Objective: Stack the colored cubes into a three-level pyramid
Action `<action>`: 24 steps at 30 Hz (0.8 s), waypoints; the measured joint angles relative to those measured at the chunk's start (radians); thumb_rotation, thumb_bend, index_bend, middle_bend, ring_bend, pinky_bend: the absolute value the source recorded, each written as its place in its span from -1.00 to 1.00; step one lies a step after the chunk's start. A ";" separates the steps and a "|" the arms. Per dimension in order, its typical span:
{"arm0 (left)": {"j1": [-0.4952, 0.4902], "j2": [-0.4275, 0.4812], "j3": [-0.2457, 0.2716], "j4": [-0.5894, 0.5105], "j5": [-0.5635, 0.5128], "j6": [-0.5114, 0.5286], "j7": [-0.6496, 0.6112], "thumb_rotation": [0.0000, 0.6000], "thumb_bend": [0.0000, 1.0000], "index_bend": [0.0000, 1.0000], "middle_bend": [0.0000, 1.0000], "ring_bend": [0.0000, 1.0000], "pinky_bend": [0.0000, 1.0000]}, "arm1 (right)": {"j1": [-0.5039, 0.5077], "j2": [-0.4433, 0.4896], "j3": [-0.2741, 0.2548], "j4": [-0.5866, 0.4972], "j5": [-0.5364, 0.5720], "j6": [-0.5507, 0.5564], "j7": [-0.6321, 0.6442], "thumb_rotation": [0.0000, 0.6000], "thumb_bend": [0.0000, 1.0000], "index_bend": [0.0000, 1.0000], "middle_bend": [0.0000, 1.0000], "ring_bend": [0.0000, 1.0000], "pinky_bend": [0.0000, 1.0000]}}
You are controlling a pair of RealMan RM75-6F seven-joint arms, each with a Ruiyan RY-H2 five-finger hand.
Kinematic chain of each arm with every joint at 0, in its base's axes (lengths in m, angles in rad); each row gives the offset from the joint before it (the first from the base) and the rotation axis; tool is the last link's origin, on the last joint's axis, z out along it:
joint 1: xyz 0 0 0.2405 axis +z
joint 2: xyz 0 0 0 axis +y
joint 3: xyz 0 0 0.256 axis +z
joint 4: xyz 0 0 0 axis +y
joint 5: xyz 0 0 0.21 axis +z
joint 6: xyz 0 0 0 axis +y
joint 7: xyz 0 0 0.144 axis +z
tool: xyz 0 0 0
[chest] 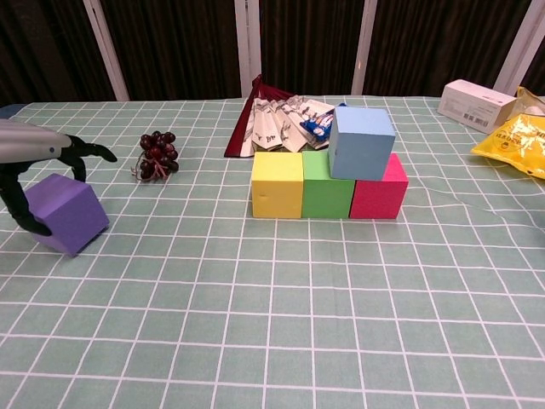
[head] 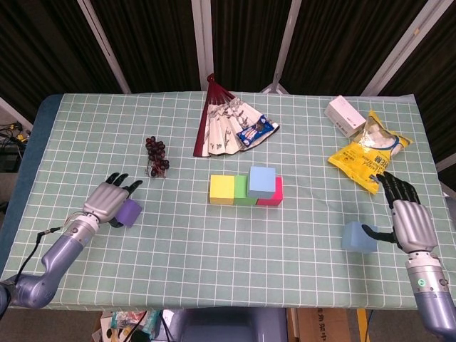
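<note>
A table covered in a green checked cloth (head: 214,242) holds a row of three cubes at its middle: a yellow cube (head: 222,189), a green cube (chest: 327,194) and a pink cube (chest: 378,197), touching side by side. A light blue cube (head: 262,181) sits on top, over the green and pink ones. Near the left edge, the left hand (head: 111,201) lies over a purple cube (head: 130,212), its dark fingers extended above the cube and the thumb down against the near side; the cube is tilted. Near the right edge, the right hand (head: 407,217) has its fingers extended and its thumb high above a second light blue cube (head: 358,236) on the cloth. Behind the row lie a folding fan (head: 224,127), a bunch of dark grapes (head: 157,154), a yellow snack bag (head: 367,160) and a white box (head: 345,115).
</note>
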 measured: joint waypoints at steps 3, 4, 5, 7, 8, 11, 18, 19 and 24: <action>-0.009 0.029 -0.023 -0.053 -0.037 0.009 -0.006 1.00 -0.58 -1.00 -0.12 -0.92 -1.00 | -0.004 0.000 0.003 -0.003 -0.004 -0.007 0.004 1.00 -0.59 -1.00 -1.00 -1.00 -1.00; -0.013 0.038 -0.030 -0.071 -0.050 0.014 -0.004 1.00 -0.57 -1.00 -0.11 -0.92 -1.00 | -0.005 0.000 0.004 -0.004 -0.006 -0.008 0.004 1.00 -0.59 -1.00 -1.00 -1.00 -1.00; -0.018 0.047 -0.037 -0.089 -0.063 0.019 0.000 1.00 -0.56 -1.00 -0.11 -0.92 -1.00 | -0.006 0.000 0.005 -0.005 -0.007 -0.010 0.006 1.00 -0.59 -1.00 -1.00 -1.00 -1.00; -0.032 0.065 -0.055 -0.129 -0.101 0.040 0.015 1.00 -0.53 -1.00 -0.10 -0.92 -1.00 | -0.008 0.001 0.007 -0.008 -0.010 -0.013 0.009 1.00 -0.59 -1.00 -1.00 -1.00 -1.00; -0.040 0.071 -0.065 -0.150 -0.126 0.055 0.028 1.00 -0.52 -1.00 -0.10 -0.92 -1.00 | -0.009 0.002 0.009 -0.011 -0.013 -0.015 0.012 1.00 -0.59 -1.00 -1.00 -1.00 -1.00; -0.062 0.075 -0.084 -0.185 -0.193 0.095 0.067 1.00 -0.52 -1.00 -0.11 -0.92 -1.00 | -0.013 0.005 0.013 -0.014 -0.019 -0.017 0.019 1.00 -0.59 -1.00 -1.00 -1.00 -1.00; -0.154 0.044 -0.112 -0.260 -0.469 0.220 0.241 1.00 -0.52 -1.00 -0.15 -0.92 -1.00 | -0.021 0.016 0.023 -0.023 -0.028 -0.025 0.045 1.00 -0.59 -1.00 -1.00 -1.00 -1.00; -0.169 0.035 -0.117 -0.266 -0.514 0.243 0.265 1.00 -0.52 -1.00 -0.15 -0.92 -1.00 | -0.023 0.018 0.024 -0.024 -0.030 -0.027 0.048 1.00 -0.59 -1.00 -1.00 -1.00 -1.00; -0.260 -0.067 -0.150 -0.268 -0.730 0.417 0.389 1.00 -0.52 -1.00 -0.16 -0.92 -1.00 | -0.028 0.026 0.032 -0.027 -0.035 -0.034 0.070 1.00 -0.59 -1.00 -1.00 -1.00 -1.00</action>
